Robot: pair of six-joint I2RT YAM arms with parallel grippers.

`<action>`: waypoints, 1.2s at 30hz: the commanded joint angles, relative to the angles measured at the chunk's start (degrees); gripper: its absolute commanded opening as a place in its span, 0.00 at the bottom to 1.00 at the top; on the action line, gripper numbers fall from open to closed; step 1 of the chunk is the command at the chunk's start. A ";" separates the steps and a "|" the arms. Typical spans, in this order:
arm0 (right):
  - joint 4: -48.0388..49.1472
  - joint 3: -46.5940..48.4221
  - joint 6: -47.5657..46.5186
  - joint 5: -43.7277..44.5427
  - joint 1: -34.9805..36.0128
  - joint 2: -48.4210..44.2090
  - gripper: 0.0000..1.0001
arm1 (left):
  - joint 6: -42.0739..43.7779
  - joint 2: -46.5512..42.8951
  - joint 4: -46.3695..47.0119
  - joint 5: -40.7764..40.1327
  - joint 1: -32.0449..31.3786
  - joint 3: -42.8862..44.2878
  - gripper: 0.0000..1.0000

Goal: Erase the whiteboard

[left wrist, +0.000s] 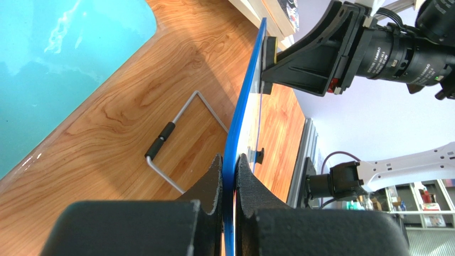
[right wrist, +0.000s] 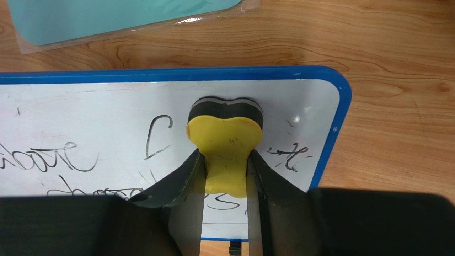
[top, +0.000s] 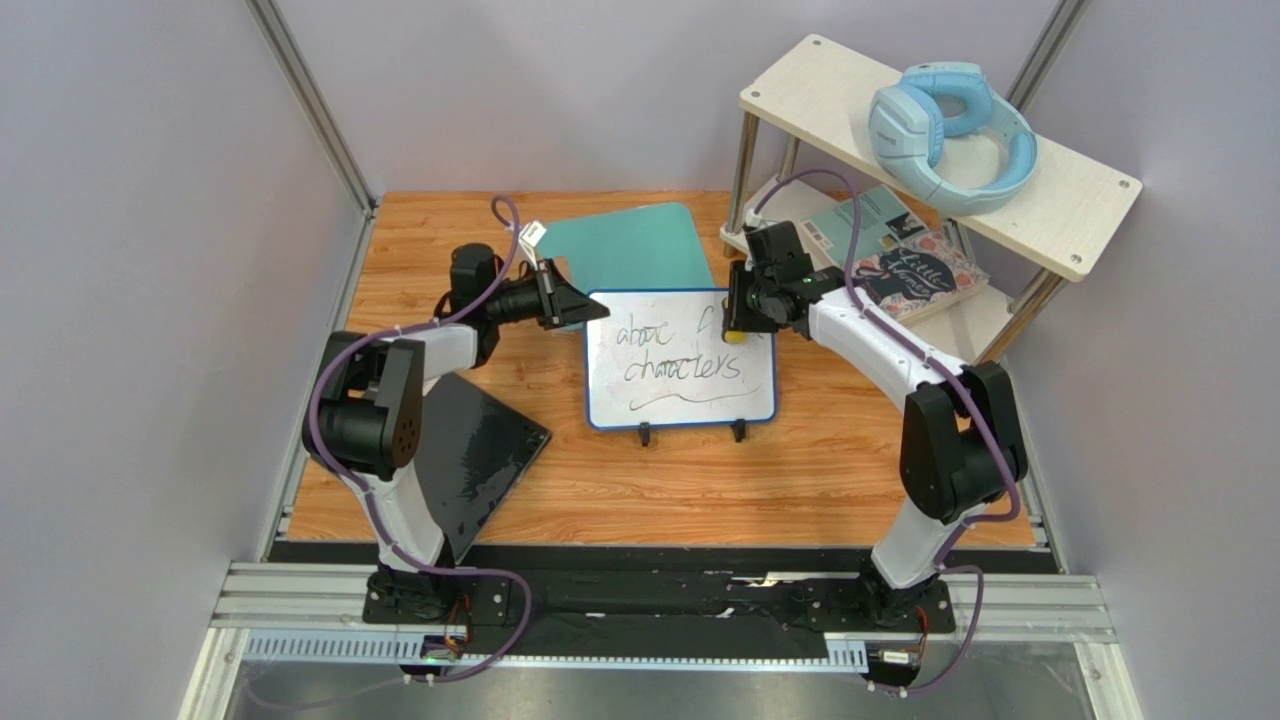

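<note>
- Steadying the whiteboard [top: 679, 360] at the middle of the wooden table [top: 842, 450], between the two arms, with the teal mat [top: 628, 248] just behind it and the black slab [top: 473, 458] off to its left.
- Clamping the board's blue left frame in the left gripper [left wrist: 229, 181], with jaws drawn narrow and shut on that thin edge.
- Pinching a yellow eraser [right wrist: 224, 136] in the right gripper [right wrist: 224, 160], with jaws part-closed around its waist and its dark felt face set against the white surface near the far right corner.
- Showing a wire stand [left wrist: 176, 133] behind the board in the left wrist view; hard to tell from above how steeply propped.
- Judged as barely begun: only faint smudges and stray strokes beside the eraser, possibly a first patch wiped.
- Leaving nearly everything to do: two lines of dark handwriting [top: 673, 365] and an underline stroke across the left and middle of the board, all legible from above.
- Calling next, most likely, for sweeps leftward and toward the near edge, with the left-side clamp bracing against the push.
- Risking a skid or tip of the light board on its two black feet [top: 645, 435] under too hard a push.
</note>
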 commanded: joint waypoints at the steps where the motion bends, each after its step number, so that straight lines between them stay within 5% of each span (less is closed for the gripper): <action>1: -0.87 0.10 -4.05 2.39 4.09 2.53 0.00 | 9.00 -0.03 -0.90 -5.36 -0.37 -1.10 0.00; 11: -7.44 15.62 -4.41 -6.66 14.21 11.57 0.00 | 8.91 0.41 -0.90 -5.09 -0.37 -0.84 0.00; 20: -22.83 34.55 -2.57 5.44 21.69 26.25 0.00 | 8.64 0.41 -0.37 -4.92 -0.37 -1.19 0.00; 29: -20.57 21.65 3.06 19.50 14.93 18.45 0.00 | 8.64 0.15 -0.37 -5.09 -0.37 -1.36 0.00; 36: -16.88 15.14 0.53 19.28 12.02 14.48 0.00 | 8.64 0.15 -0.28 -5.18 -0.37 -1.45 0.00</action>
